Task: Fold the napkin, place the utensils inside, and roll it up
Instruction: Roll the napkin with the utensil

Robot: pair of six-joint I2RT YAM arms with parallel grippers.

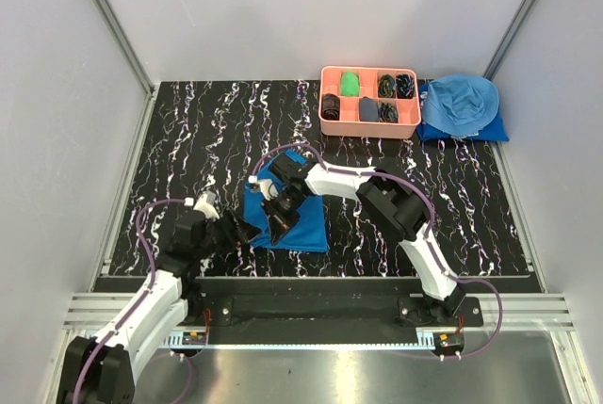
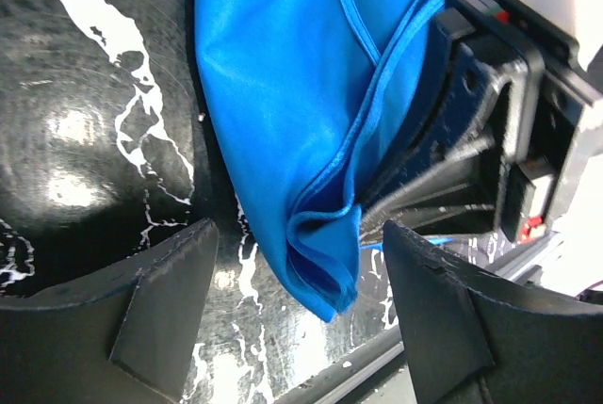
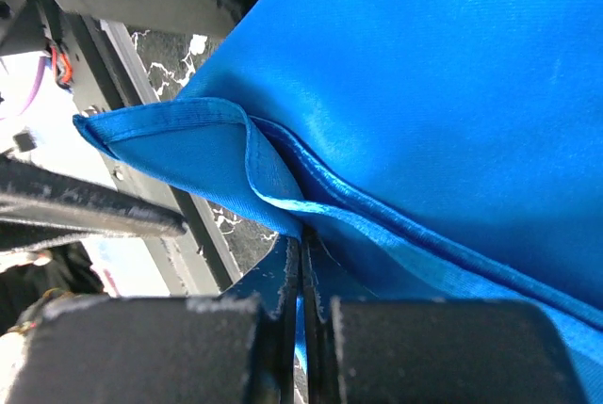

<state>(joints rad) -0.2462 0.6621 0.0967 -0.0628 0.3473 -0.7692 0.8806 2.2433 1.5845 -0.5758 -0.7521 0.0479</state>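
The royal-blue napkin (image 1: 306, 222) lies folded on the black marbled table, near its front edge. My right gripper (image 1: 280, 223) is shut on a layered hem of the napkin (image 3: 424, 93), and the cloth is pinched between the closed jaws of the right gripper (image 3: 303, 244). My left gripper (image 1: 247, 232) sits just left of it and is open. In the left wrist view a folded napkin corner (image 2: 283, 93) hangs between the wide-apart jaws of the left gripper (image 2: 300, 234) without touching either one. The right gripper (image 2: 490, 121) shows behind the cloth. The utensils are out of view.
A salmon compartment tray (image 1: 325, 126) with small dark and green items stands at the back. A sky-blue heap of cloth (image 1: 459, 103) lies to its right. The metal rail at the table's front edge (image 1: 320, 282) runs just below the napkin. White walls enclose both sides.
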